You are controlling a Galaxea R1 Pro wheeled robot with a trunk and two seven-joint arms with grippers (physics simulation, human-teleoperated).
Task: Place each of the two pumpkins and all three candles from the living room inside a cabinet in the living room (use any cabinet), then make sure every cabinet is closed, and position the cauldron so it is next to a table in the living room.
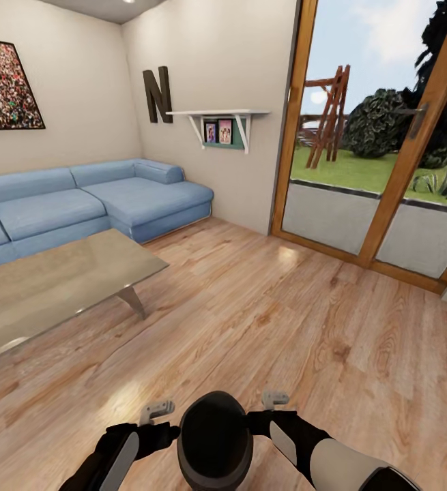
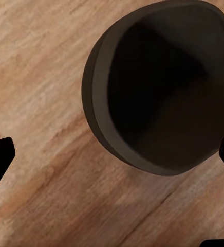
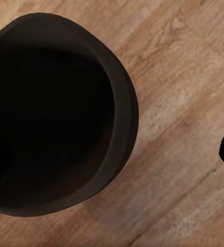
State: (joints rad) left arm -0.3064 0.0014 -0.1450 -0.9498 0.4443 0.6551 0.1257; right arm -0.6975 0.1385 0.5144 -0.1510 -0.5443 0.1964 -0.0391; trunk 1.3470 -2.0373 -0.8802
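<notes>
the black cauldron [image 1: 214, 436] sits low between both arms above the wood plank floor [image 1: 284, 320], the left gripper [image 1: 156, 410] and right gripper [image 1: 276, 398] flanking it, both spread open; the worktop [image 1: 52, 286] stands well apart.

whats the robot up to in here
The robot is in the living room with the black cauldron held between its two arms, the left hand and right hand flanking it above the wood floor. The grey table stands ahead to its left, before the blue sofa.
</notes>
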